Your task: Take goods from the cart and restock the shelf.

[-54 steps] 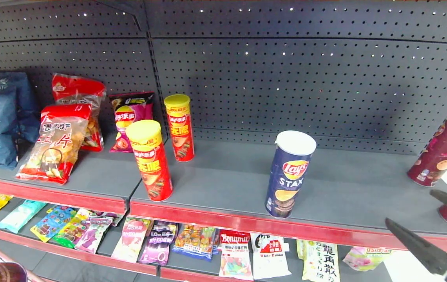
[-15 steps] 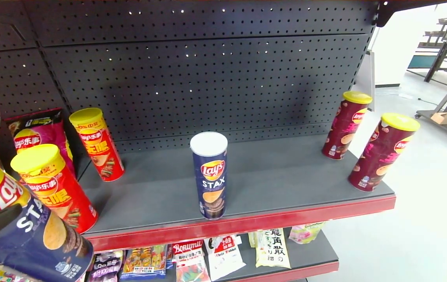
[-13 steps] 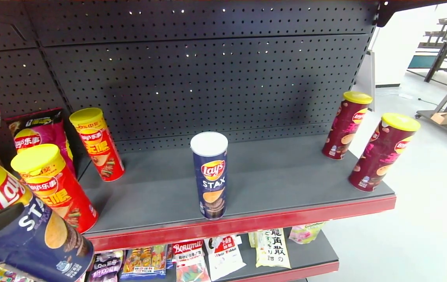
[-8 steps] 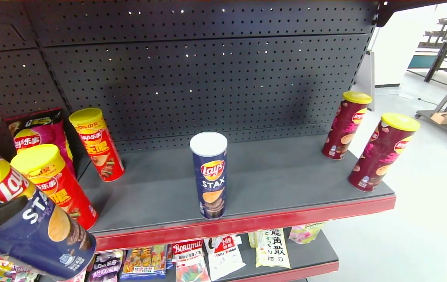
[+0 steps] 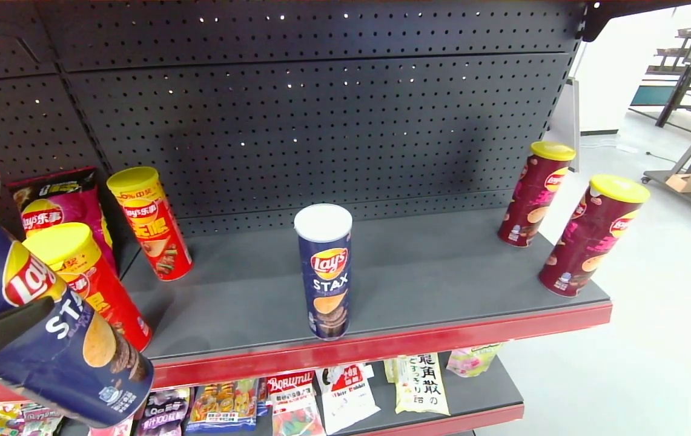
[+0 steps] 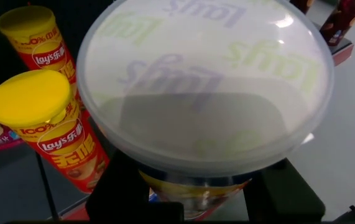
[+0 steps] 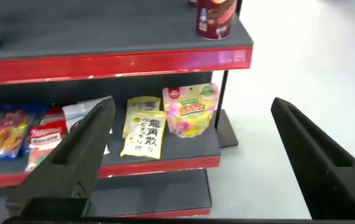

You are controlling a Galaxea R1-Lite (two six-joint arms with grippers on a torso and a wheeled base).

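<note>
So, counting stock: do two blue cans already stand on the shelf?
No, one blue can stands there; the left gripper holds the second can.

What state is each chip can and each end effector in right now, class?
Dark blue cylindrical cardboard chip can with white lid: held tilted, lidded.
Left end effector: shut on that can.
Right end effector: open, empty.
Second dark blue cardboard can: upright, lidded.
Two red cardboard cans with yellow lids: upright, lidded.
Two maroon cardboard cans with yellow lids: upright, lidded.

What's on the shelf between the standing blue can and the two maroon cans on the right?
Nothing: in the head view, the shelf is bare between the standing blue can and the maroon cans.
</note>
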